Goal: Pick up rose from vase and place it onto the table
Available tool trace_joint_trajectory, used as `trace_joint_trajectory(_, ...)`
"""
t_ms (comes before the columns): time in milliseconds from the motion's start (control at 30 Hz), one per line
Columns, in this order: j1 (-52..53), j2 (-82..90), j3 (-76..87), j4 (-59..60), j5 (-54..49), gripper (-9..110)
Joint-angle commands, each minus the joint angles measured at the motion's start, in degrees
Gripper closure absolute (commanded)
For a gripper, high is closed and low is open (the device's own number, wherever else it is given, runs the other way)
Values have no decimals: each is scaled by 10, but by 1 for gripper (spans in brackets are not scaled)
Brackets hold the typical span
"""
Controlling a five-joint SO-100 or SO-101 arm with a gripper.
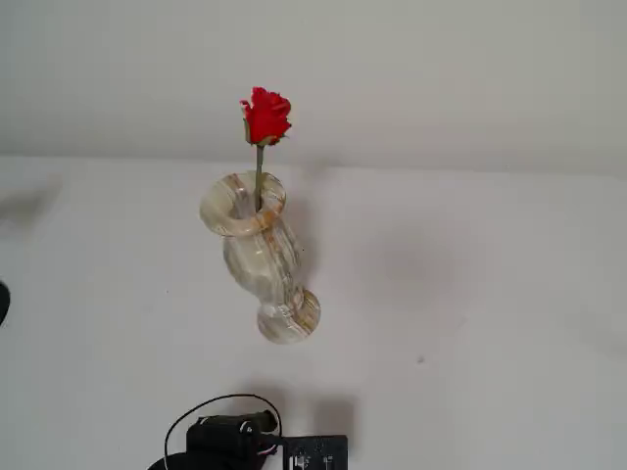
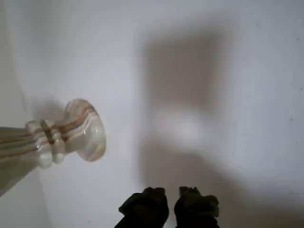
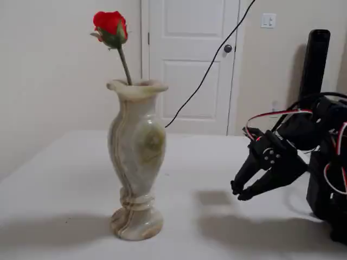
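Observation:
The vase [image 1: 260, 259] stands upright on the white table [image 1: 470, 294], cream marbled with a flared rim. The rose [image 1: 265, 116] stands in it, its red bloom above the rim and its stem leaning on the rim's edge. Another fixed view shows the vase [image 3: 135, 162] at left with the rose [image 3: 110, 24] on top, and my gripper [image 3: 240, 192] low at right, well apart from the vase, jaws together and empty. In the wrist view the gripper [image 2: 171, 205] points at the bare table [image 2: 213, 71]; the vase's foot [image 2: 85, 130] lies to the left.
My gripper with a black cable loop [image 1: 250, 441] shows at the near edge. A dark object [image 1: 3, 302] shows at the left edge. A white door [image 3: 190, 65], a hanging black cable [image 3: 206, 70] and a tall black post [image 3: 317, 59] stand behind.

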Motion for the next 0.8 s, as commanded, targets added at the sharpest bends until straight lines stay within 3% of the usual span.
trace_joint_trajectory(0,7,8,-2,-9,3,98)
trace_joint_trajectory(767,-11,8,-2,-10,-18,97)
